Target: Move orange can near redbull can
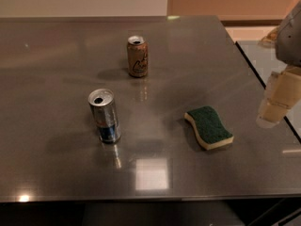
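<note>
The orange can (137, 56) stands upright toward the back middle of the grey table (56, 46); it is short, brownish-orange with a pale logo and an open silver top. The redbull can (105, 116) stands upright nearer the front left, slim and silver with a blue lower part. The two cans are well apart. My gripper (277, 105) hangs at the right edge of the view, above the table's right edge, far from both cans and holding nothing that I can see.
A green and yellow sponge (209, 127) lies on the table right of centre, between the cans and the gripper. The table's right edge (263, 79) borders a second glossy surface. The front edge runs along the bottom.
</note>
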### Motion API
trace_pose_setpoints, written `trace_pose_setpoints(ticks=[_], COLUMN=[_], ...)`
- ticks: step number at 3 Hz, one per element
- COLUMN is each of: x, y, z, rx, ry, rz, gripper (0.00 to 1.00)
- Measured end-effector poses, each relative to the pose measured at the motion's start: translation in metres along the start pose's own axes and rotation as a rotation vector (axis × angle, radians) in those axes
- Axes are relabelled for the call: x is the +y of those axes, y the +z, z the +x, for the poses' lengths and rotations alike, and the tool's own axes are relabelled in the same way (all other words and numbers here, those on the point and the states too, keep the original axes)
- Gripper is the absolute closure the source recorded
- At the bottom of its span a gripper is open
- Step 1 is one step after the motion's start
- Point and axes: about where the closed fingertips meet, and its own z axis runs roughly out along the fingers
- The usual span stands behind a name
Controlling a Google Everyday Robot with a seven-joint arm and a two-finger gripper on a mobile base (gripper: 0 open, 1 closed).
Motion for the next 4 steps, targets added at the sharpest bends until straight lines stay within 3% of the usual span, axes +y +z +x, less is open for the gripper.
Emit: trace_pose_setpoints(ticks=[2,4], x=[-0.014,-0.073], y=[0.002,0.016], z=[-0.010,-0.057], rx=[-0.022,-0.160], ry=[0.009,0.075], rz=[-0.003,0.002], gripper=[0.00,0.00])
